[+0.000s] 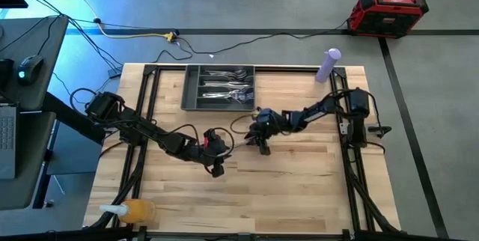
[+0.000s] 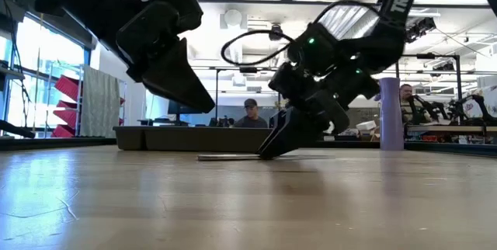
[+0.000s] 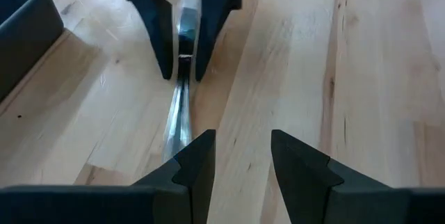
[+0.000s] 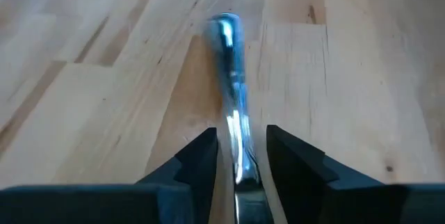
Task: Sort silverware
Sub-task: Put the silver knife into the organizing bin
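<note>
My right gripper [image 1: 263,148] is down at the middle of the table [image 1: 299,196], fingertips on the wood, and my left gripper [image 1: 217,171] hangs just beside it, off the surface in the low view, fingers [image 3: 198,161] parted with nothing between them. In front of both there is a broad stretch of bare board out to the near edge; the black frame rails run down both sides. The table is pale butcher-block, long planks with visible grain and seams. Between my right fingers [image 4: 201,161] lies one slim piece of silverware [image 4: 233,113], polished and bright, flat on the wood, its rounded end pointing away from my wrist; which kind of piece it is I cannot tell. My right fingers stand close on either side of it, narrowly apart, but do not yet pinch it, and it rests on the table. The rest of the silverware [image 1: 228,87] sits in the dark grey tray [image 1: 191,91] at the far edge, a shallow box with long compartments. A lilac bottle [image 1: 328,64] stands at the far right corner, and an orange one [image 1: 135,212] lies at the near left.
</note>
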`<state>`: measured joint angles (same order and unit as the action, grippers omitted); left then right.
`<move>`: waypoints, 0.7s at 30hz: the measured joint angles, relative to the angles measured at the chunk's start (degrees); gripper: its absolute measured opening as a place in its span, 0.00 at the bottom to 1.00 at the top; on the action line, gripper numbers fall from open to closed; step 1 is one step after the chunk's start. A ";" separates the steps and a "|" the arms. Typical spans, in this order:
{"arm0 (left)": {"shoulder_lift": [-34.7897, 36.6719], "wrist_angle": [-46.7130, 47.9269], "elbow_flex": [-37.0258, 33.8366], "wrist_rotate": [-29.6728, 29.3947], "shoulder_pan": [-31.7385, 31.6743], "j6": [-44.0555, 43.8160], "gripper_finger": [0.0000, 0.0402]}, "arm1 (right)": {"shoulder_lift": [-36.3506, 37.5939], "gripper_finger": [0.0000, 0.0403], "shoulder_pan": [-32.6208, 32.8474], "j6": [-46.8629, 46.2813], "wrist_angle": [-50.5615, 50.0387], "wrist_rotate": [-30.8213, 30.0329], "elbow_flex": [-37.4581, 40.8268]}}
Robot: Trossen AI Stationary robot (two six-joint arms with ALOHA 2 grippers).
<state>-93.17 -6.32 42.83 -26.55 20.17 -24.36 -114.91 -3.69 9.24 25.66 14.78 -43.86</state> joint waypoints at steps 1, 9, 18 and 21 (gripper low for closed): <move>0.00 0.19 0.00 0.00 0.17 0.00 0.30 | 0.00 0.28 0.95 -0.88 1.11 -2.23 0.35; -0.04 0.61 0.00 0.04 0.91 -0.48 0.30 | 0.00 0.28 4.60 -5.22 3.67 -11.63 1.02; -0.04 0.44 0.00 0.45 1.02 -0.57 0.30 | -2.79 0.29 2.99 -4.66 16.75 -8.05 5.74; -0.04 0.37 0.00 0.46 1.02 -0.57 0.30 | -3.96 0.29 2.06 -4.44 21.26 -5.47 6.57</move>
<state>-93.21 -5.96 42.83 -26.09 21.19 -24.93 -118.87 -1.62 4.81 46.92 9.30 -37.29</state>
